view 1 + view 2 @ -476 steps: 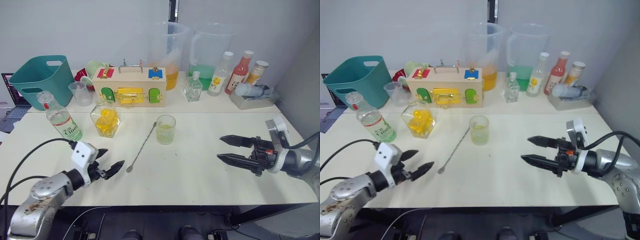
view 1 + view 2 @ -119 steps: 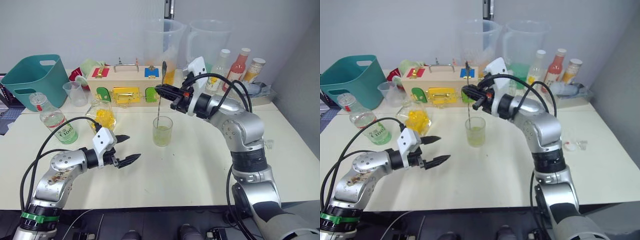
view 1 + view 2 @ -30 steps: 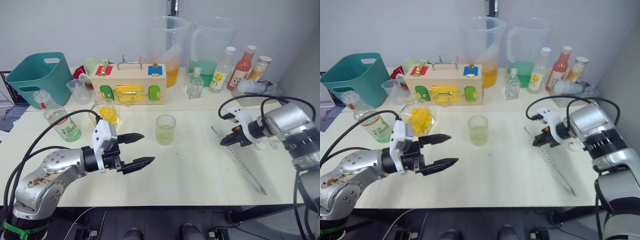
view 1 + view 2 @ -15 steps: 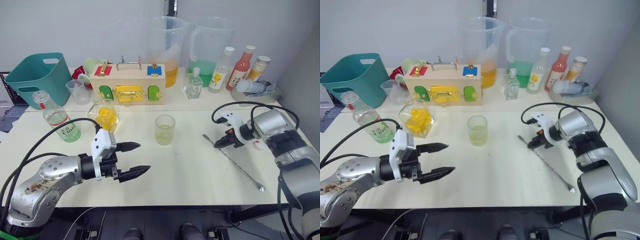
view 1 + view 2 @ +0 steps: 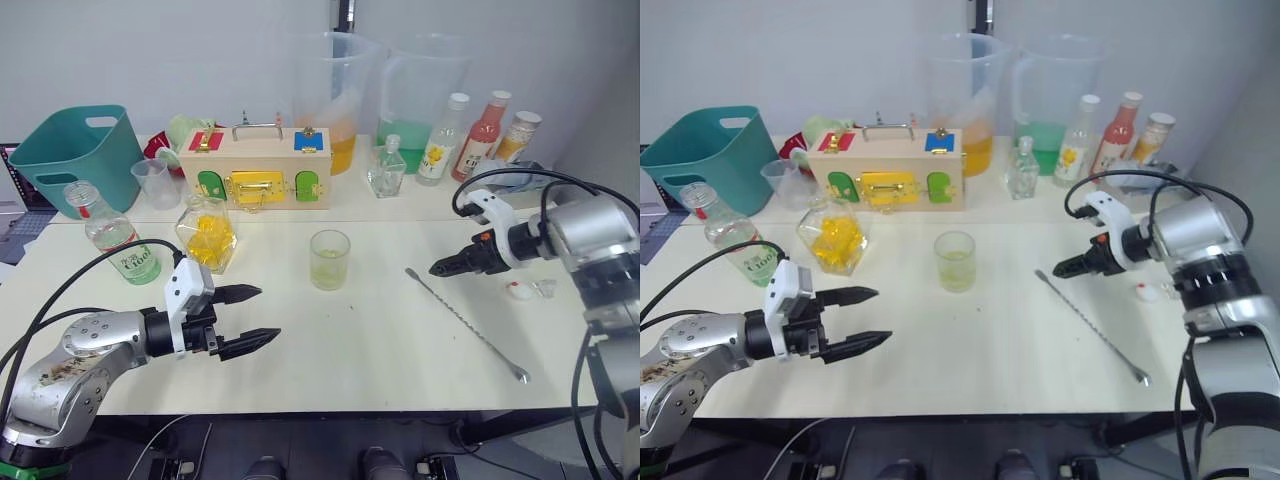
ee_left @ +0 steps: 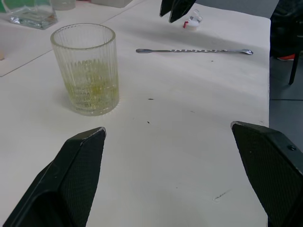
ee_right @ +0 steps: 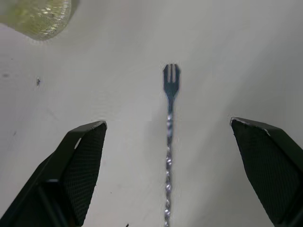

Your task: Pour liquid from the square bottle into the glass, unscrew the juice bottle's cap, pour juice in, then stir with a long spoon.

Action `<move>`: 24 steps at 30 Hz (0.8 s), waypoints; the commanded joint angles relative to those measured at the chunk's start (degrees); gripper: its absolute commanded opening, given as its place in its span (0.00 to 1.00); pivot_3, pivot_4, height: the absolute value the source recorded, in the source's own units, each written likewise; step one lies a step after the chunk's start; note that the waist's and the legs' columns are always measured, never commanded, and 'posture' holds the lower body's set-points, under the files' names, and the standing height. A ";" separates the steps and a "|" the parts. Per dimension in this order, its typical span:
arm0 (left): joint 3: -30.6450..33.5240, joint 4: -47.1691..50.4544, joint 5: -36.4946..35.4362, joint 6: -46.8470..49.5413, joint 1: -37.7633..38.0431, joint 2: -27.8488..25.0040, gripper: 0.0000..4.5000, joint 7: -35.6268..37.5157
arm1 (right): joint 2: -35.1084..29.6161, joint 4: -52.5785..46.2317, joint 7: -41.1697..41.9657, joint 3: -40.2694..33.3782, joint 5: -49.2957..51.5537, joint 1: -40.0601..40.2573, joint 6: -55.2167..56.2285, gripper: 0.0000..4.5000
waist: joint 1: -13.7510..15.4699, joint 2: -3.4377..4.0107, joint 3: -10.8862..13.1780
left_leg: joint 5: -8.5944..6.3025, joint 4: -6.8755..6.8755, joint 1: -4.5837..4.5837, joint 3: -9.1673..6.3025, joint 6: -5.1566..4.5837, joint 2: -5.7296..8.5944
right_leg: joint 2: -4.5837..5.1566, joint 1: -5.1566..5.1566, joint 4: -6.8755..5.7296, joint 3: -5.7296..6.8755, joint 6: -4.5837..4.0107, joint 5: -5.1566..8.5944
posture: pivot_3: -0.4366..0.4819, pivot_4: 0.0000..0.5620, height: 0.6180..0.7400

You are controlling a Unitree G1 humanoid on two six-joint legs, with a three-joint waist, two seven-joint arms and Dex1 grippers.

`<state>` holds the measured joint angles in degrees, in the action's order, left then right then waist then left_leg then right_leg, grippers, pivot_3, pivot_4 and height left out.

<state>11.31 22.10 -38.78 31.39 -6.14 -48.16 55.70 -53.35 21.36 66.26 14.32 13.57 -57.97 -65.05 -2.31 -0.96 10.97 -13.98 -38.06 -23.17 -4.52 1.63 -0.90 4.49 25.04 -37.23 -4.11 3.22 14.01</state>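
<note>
The glass (image 5: 330, 259) stands mid-table with a little yellowish liquid in it. The long spoon (image 5: 465, 322) lies flat on the table to its right, forked end (image 7: 171, 77) toward the glass. My right gripper (image 5: 442, 267) hovers open just above that end, holding nothing. The small white cap (image 5: 518, 291) lies further to the right. The square bottle (image 5: 207, 232) with yellow liquid and the uncapped juice bottle (image 5: 117, 241) stand at the left. My left gripper (image 5: 266, 314) is open and empty, low over the table, left of the glass (image 6: 90, 68).
Along the back stand a teal bin (image 5: 68, 160), a measuring cup (image 5: 154, 183), a wooden latch box (image 5: 257, 177), two large pitchers (image 5: 336, 95), a small clear flask (image 5: 387, 172), three bottles (image 5: 483, 135) and a grey tray (image 5: 520, 178).
My right gripper has lifted off the spoon's forked end and drawn back to the right; the spoon stays flat on the table. My left gripper has pulled back slightly to the left.
</note>
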 commanded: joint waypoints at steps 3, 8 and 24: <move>7.53 -14.99 7.24 -9.89 3.24 -3.36 1.00 3.11 | 5.38 -24.41 -4.46 -37.23 9.77 27.71 20.29 0.99 | 0.38 -0.29 -0.18 | -0.03 0.15 0.10 -0.13 -0.04 -0.06 | -0.06 -0.12 0.02 0.15 -0.04 -0.02 | 0.48 0.27 1.00; 8.64 -19.98 9.95 -13.56 3.64 -3.33 1.00 3.74 | 8.47 -27.16 -7.80 -42.90 11.85 35.89 27.46 0.99 | 0.01 -0.23 -0.14 | 0.02 0.17 0.16 0.11 0.03 0.08 | 0.14 -0.13 0.11 -0.02 0.02 -0.04 | 0.48 0.27 1.00; 18.16 -32.64 13.71 -24.23 10.87 -1.76 1.00 1.63 | 8.36 -9.64 -4.33 -50.78 11.41 53.85 54.41 0.99 | -0.25 -0.33 -0.20 | -0.05 0.27 1.18 0.16 -0.07 -0.12 | -0.04 -1.10 0.14 -0.06 -0.09 0.18 | 0.48 0.27 1.00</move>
<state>27.20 -10.96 -24.66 8.36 4.70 -49.71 57.68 -43.90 12.03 61.47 -34.66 23.84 -4.29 -12.85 -2.56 -1.30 10.77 -14.02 -37.79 -22.03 -4.37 1.55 -1.00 4.46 23.95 -37.08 -4.17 3.13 14.19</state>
